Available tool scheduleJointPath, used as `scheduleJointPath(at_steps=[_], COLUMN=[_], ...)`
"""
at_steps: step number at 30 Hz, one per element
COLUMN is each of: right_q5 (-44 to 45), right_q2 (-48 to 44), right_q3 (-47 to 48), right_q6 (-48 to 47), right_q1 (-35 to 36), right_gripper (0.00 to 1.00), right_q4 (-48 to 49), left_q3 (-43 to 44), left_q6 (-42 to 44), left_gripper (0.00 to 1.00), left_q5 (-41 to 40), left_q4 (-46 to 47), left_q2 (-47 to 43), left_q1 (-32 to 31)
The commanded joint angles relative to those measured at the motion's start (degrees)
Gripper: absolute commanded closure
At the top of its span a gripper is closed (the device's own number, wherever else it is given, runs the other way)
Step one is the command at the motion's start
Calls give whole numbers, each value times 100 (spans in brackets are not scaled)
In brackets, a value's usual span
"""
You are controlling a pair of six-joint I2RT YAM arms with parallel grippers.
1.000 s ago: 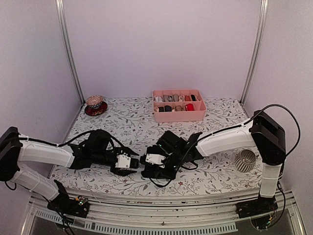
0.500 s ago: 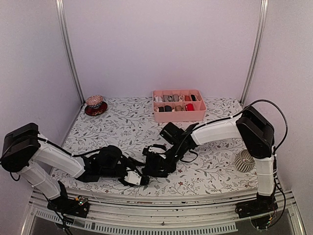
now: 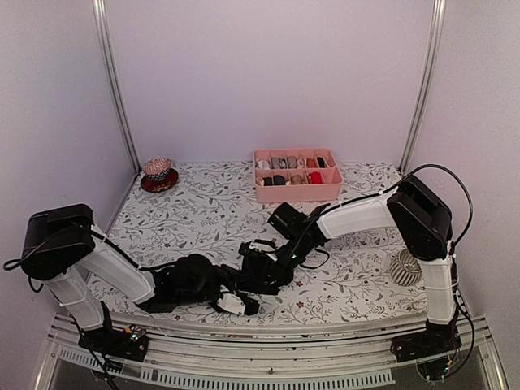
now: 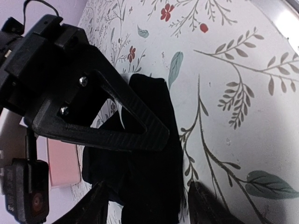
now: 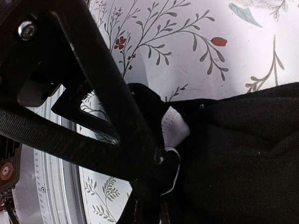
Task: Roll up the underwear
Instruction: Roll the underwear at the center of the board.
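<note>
Black underwear [image 4: 152,182] lies crumpled on the floral table near the front edge, between the two grippers [image 3: 244,286]. My left gripper [image 4: 152,207] is open, its dark fingertips [image 4: 96,205] standing on either side of the fabric. My right gripper [image 5: 152,207] is shut on the underwear's edge [image 5: 233,154], beside a small white label [image 5: 175,128]. From above, the left gripper [image 3: 249,307] comes in low from the left and the right gripper [image 3: 255,266] reaches in from the right. The waistband does not show.
A pink divided tray [image 3: 296,195] with small bundles stands at the back centre. A red dish [image 3: 158,180] sits at the back left. A white ribbed object [image 3: 406,266] stands by the right arm. The metal front rail [image 3: 268,329] runs close to the grippers.
My left arm has swung forward, and its gripper has moved right along the front edge to the fabric, its jaws narrowing. The right gripper has stayed nearly in place with the underwear.
</note>
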Motion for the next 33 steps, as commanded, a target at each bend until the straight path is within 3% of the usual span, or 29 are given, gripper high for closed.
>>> scheduleJointPath(at_steps=[1, 10, 20, 25, 28, 33], right_q5=[230, 263, 291, 380, 491, 759], right_q2=[153, 224, 169, 84, -89, -685], right_q3=[-132, -102, -118, -141, -214, -527], right_q6=[34, 8, -1, -26, -14, 45], right_q1=[33, 32, 36, 37, 34, 39], right_gripper=[95, 95, 95, 95, 90, 73], right_q4=[-123, -138, -139, -124, 0, 311], left_q3=[-14, 245, 387, 513, 650, 949], left_q6=[139, 120, 85, -7, -120, -376], left_gripper=[40, 45, 69, 90, 100, 100], left_q5=[-73, -404, -489, -388, -221, 136], left_q4=[-270, -599, -830, -1277, -1740, -2534], left_q2=[98, 384, 565, 576, 550, 496], left_q1=[-105, -99, -47, -14, -11, 57])
